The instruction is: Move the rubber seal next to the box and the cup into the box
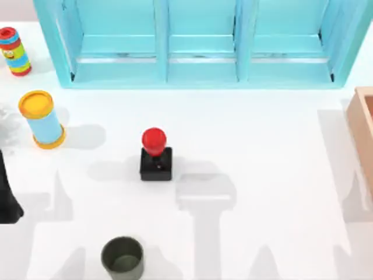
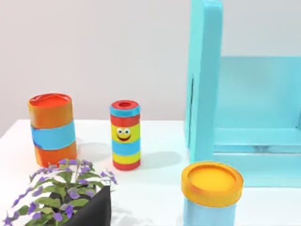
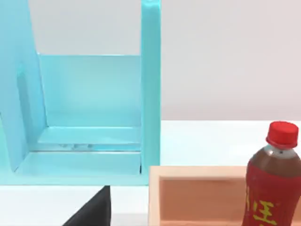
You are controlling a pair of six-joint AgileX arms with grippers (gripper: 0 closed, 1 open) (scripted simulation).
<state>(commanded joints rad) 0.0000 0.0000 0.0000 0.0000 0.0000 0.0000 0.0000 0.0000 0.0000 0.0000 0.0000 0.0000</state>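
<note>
The cup (image 1: 122,257) stands upright at the near edge of the table (image 1: 262,146), left of centre; beyond it the rubber seal (image 1: 155,155) sits upright near mid-table, well apart from the box (image 1: 362,125) at the right edge. The left arm (image 1: 7,195) is at the left edge; whether either pincer is spread or pressed together cannot be told. Farther left stands a light-blue cylinder (image 1: 43,119); farther still a striped toy (image 1: 14,51); the turquoise cabinet (image 1: 201,44) spans the back.
</note>
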